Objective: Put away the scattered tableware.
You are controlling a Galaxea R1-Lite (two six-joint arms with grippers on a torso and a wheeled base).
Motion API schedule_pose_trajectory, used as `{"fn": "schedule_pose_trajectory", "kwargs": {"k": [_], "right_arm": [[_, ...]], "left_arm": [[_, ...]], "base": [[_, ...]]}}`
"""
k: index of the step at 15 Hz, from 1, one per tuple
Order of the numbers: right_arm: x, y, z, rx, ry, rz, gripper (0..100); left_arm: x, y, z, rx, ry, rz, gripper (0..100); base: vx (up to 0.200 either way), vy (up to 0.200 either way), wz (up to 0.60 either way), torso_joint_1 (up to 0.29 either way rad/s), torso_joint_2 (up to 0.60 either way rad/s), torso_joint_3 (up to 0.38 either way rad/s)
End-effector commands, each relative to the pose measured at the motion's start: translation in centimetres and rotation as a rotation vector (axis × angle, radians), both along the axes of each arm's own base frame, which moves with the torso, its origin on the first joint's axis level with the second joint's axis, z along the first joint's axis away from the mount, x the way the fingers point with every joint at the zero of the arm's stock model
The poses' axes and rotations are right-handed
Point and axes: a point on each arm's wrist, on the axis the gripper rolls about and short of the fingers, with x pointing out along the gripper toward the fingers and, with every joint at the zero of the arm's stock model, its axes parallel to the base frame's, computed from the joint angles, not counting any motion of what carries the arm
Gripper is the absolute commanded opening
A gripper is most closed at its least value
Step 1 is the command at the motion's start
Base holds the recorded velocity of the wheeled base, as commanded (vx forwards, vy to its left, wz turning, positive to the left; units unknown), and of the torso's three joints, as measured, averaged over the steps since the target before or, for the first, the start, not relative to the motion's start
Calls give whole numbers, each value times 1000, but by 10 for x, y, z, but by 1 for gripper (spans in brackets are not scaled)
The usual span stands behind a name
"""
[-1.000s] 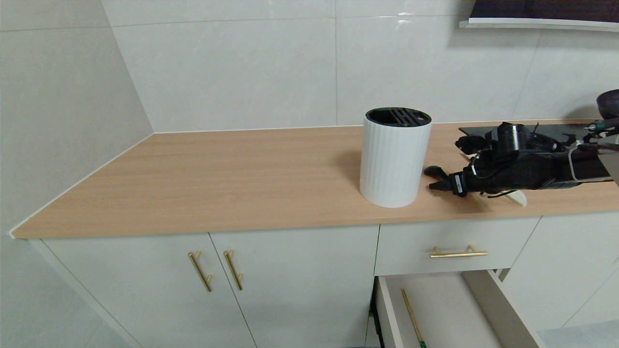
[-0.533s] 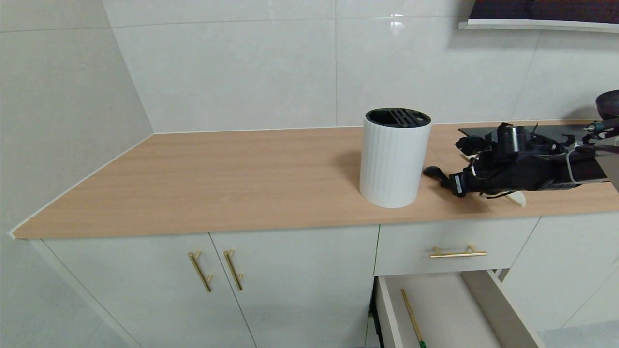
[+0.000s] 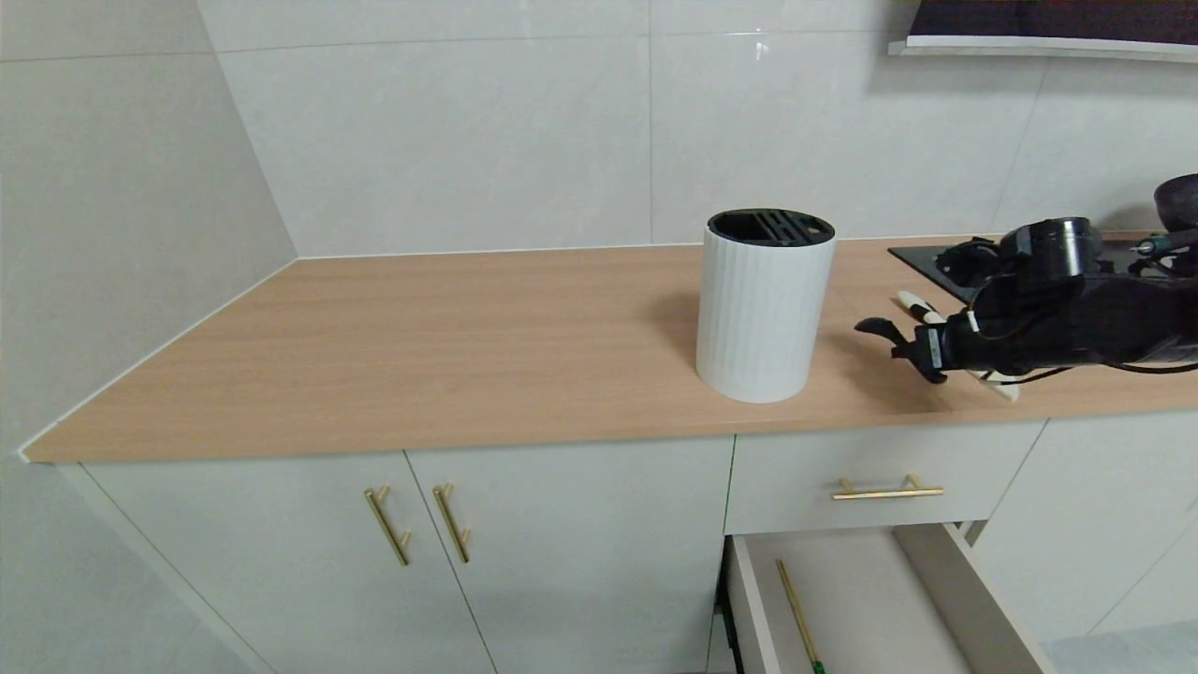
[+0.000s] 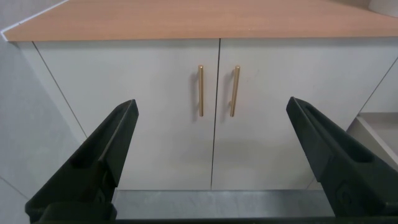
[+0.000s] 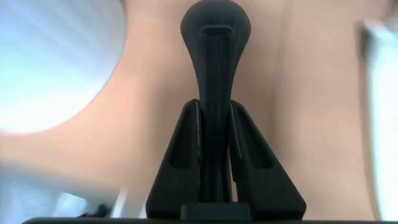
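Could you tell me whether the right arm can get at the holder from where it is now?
Probably yes. The right gripper, shut on a black-handled utensil, hangs just beside the holder with bare counter between them. It looks lower than the rim, so it would need to lift first.

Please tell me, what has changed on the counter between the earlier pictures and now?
The right gripper, shut on a black handle, has drawn back to the robot's right, away from the white holder, and risen a little, carrying the handle with it. Its grasp on the handle is new. The holder, the white utensil on the counter and the open drawer stayed as they were.
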Motion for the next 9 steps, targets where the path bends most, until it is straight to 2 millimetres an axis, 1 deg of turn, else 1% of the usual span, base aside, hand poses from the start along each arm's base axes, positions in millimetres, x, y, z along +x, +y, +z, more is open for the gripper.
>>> {"fn": "schedule_pose_trajectory", "kwargs": {"k": [1, 2, 3, 4, 5, 7, 9], "right_arm": [[-71, -5, 30, 20, -16, -82, 0], [-88, -5, 21, 7, 28, -131, 0], [-101, -5, 11, -7, 68, -147, 0], [-112, -4, 0, -16, 111, -147, 0], [-129, -1, -13, -17, 160, -135, 0], [-146, 3, -30, -33, 229, -124, 0], [-155, 10, -42, -101, 271, -159, 0]], "left_arm": [[0, 0, 0, 0, 0, 0, 100], [0, 0, 0, 0, 1, 0, 100], [0, 0, 0, 0, 0, 0, 100], [0, 0, 0, 0, 1, 0, 100], [0, 0, 0, 0, 0, 0, 100], [0, 0, 0, 0, 0, 0, 100], [0, 0, 0, 0, 0, 0, 100]], "base": [[0, 0, 0, 0, 0, 0], [0, 0, 0, 0, 0, 0], [0, 0, 0, 0, 0, 0], [0, 0, 0, 0, 0, 0], [0, 0, 0, 0, 0, 0], [0, 0, 0, 0, 0, 0], [0, 0, 0, 0, 0, 0]]}}
